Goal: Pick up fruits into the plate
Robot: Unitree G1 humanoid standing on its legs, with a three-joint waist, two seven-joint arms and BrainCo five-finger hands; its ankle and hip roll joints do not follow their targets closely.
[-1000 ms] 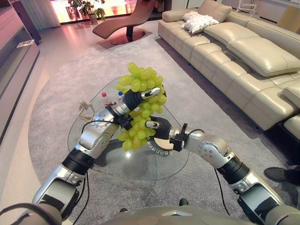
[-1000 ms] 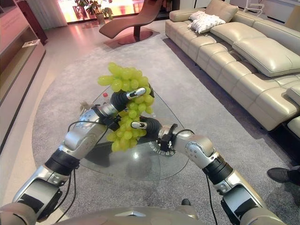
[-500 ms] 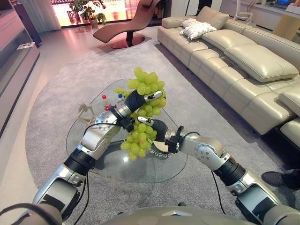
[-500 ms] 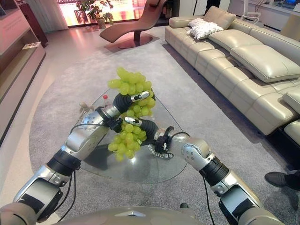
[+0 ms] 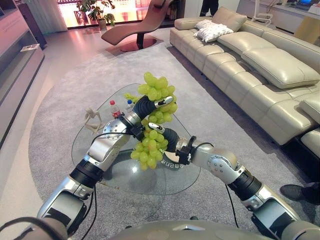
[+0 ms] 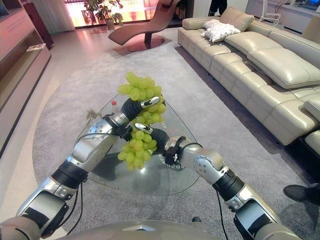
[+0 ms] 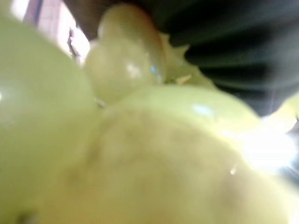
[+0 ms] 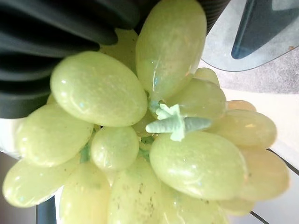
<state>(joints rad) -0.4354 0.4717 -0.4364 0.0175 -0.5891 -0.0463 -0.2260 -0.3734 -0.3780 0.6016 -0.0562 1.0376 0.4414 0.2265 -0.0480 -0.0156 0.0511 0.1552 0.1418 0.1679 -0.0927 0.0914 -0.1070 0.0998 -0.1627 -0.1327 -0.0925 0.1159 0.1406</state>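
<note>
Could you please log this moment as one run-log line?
phase: handover | left hand: shut on grapes | right hand: shut on grapes | over glass table

My two head cameras look down and forward from above my arms, a little apart from each other, and share the rounded triangular clear glass tabletop (image 5: pixel 125 175), the grey carpet (image 5: pixel 65 90) and the long cream leather sofa (image 6: pixel 270 65). Both wrist cameras sit extremely close to the large bunch of pale green grapes (image 6: pixel 137 117): my left one is pressed against the fruit (image 7: pixel 140 154), and my right one looks past it to the tabletop's edge (image 8: pixel 243 56).
</note>
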